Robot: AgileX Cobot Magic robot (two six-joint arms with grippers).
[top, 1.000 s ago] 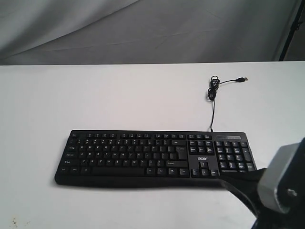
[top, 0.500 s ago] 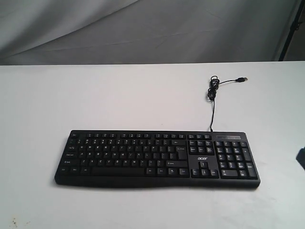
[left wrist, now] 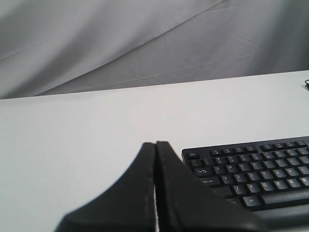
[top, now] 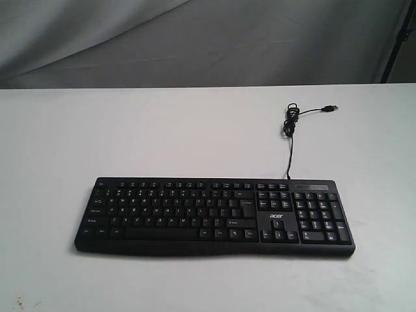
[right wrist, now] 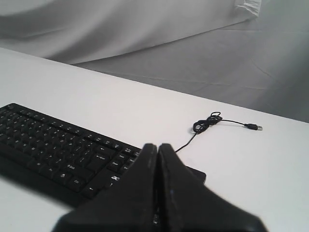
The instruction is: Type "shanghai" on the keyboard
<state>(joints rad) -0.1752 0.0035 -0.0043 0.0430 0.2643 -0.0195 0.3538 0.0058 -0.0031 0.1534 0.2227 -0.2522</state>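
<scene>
The black keyboard (top: pixel 214 216) with white-lettered keys lies flat on the white table near its front edge, number pad on the right. Its thin black USB cable (top: pixel 290 130) runs back to a small coil and a loose plug. Neither arm shows in the exterior view. In the left wrist view my left gripper (left wrist: pixel 155 144) is shut, empty, hovering off the keyboard's (left wrist: pixel 256 171) Esc corner. In the right wrist view my right gripper (right wrist: pixel 157 145) is shut, empty, raised off to the right of the keyboard, hiding its number-pad end from this view.
The white table (top: pixel 162 130) stretches wide behind and to both sides of the keyboard. A grey cloth backdrop (top: pixel 195 39) hangs behind the table's far edge. The cable's coil (right wrist: pixel 207 122) and plug lie on the table beyond the right gripper.
The right arm, which stood over the keyboard's front right corner a second ago, has pulled away to the right and left the exterior view. The keyboard has not moved.
</scene>
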